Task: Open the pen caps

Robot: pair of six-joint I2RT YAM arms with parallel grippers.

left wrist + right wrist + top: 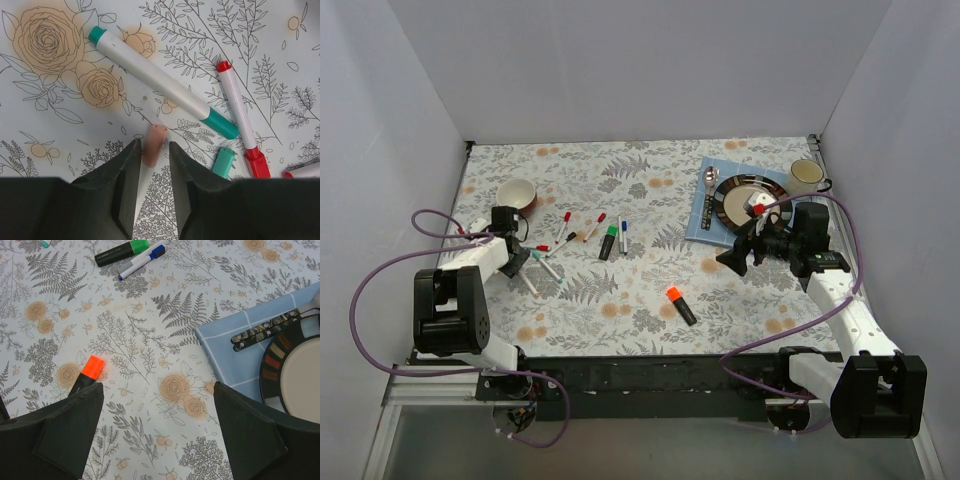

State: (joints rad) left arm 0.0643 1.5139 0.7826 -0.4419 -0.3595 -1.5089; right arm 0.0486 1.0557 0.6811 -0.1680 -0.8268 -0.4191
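Left gripper [153, 145] — jaws narrowly apart astride pale pink cap [155, 136], cannot tell if it is pinched | cap lies on tablecloth [60, 125] just beside teal-ended marker [160, 82] | loose teal cap [223, 162] and 1 red-ended pen [240, 112] near that marker | right gripper [157, 390] — spread wide, holding nothing, well apart from that marker

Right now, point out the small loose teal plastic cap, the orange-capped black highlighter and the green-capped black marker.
small loose teal plastic cap [223, 161]: left wrist view, middle of its side.
orange-capped black highlighter [93, 366]: right wrist view, on its orange cap.
green-capped black marker [120, 253]: right wrist view, on its black barrel.
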